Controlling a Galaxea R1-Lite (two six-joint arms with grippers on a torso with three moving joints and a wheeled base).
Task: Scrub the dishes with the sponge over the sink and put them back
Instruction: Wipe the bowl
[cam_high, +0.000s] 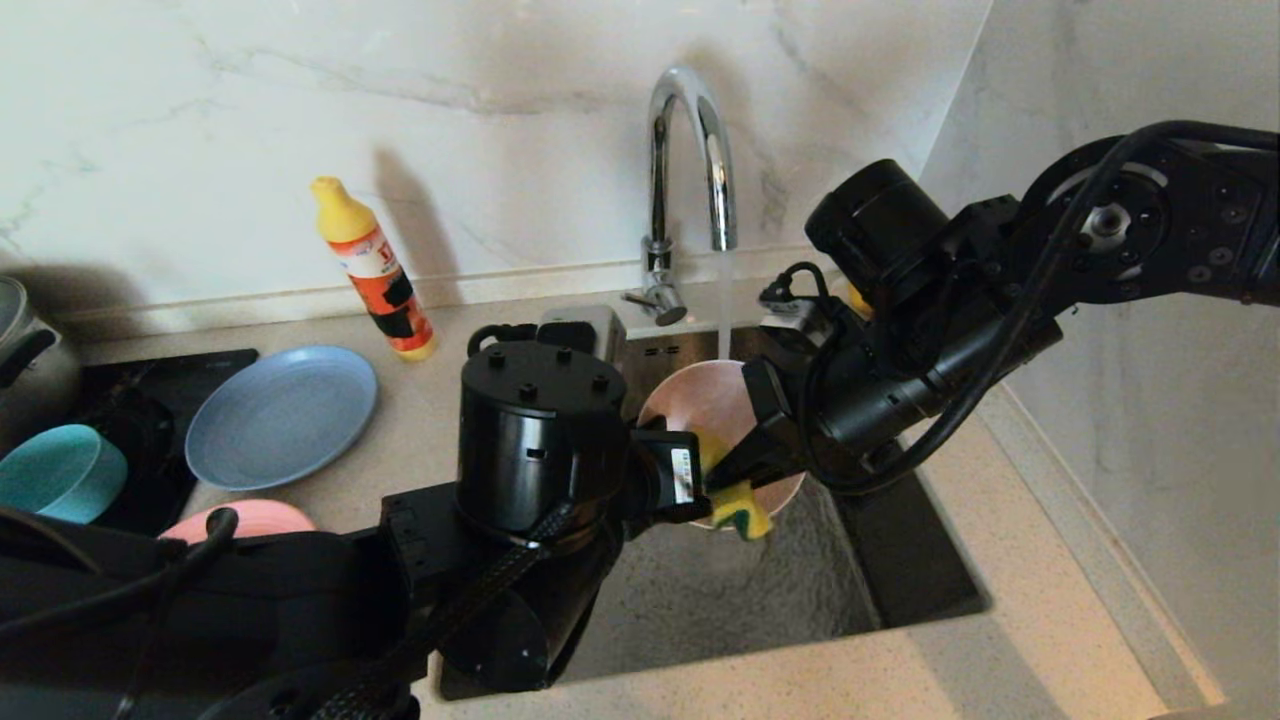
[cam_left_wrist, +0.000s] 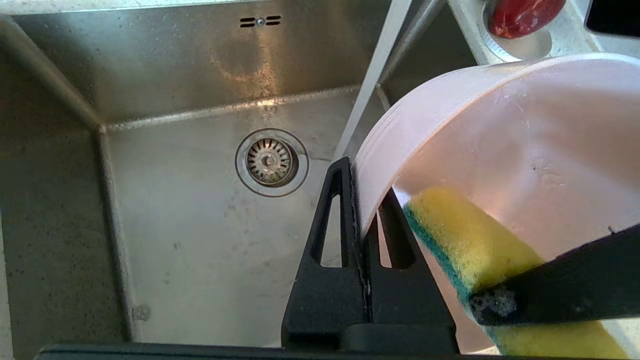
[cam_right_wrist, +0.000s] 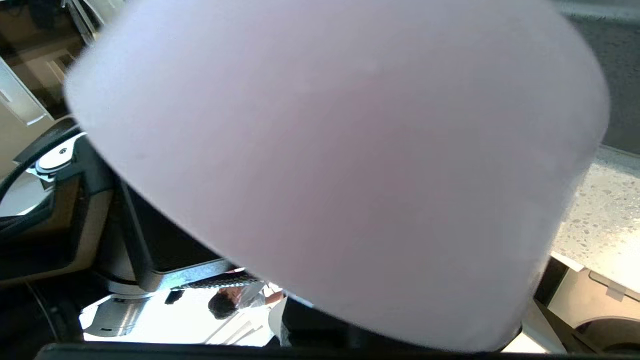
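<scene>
A: Step in hand?

B: Scrubbing, judging by the pose. Pale bowl (cam_left_wrist: 525, 130) held tilted above the sink (cam_left_wrist: 175, 240), mouth turned toward the sink's front, just beside the stream (cam_high: 724, 310) from the tap (cam_high: 690, 150).

A: Left hand (cam_left_wrist: 361, 200)?

B: Pinching the bowl's rim, one finger inside the wall and one outside, above the sink's floor, to one side of the drain (cam_left_wrist: 271, 161).

A: And the right hand (cam_high: 745, 465)?

B: Clamped on the sponge (cam_left_wrist: 465, 240), reaching in from the sink's right side. Yellow face toward the bowl's inner wall, green layer along one edge. Touching or a hair apart, hard to say.

A: So, sponge relative to that hand?

B: Gripped between its fingers, low inside the bowl near the rim, right next to the left hand's pinch.

A: Next move?

B: Probably wiping round the inner wall: firm pressure from the sponge, steady counter-hold at the rim, bowl kept above the sink to catch drips. Worth watching for a slip at the wet rim.

A: Rest of the dishes?

B: On the counter (cam_high: 1000, 640) left of the sink: grey-blue plate (cam_high: 280, 415), teal bowl (cam_high: 60, 470), salmon plate (cam_high: 255, 518) partly hidden by the left arm. Scrubbed or not, impossible to tell.
</scene>
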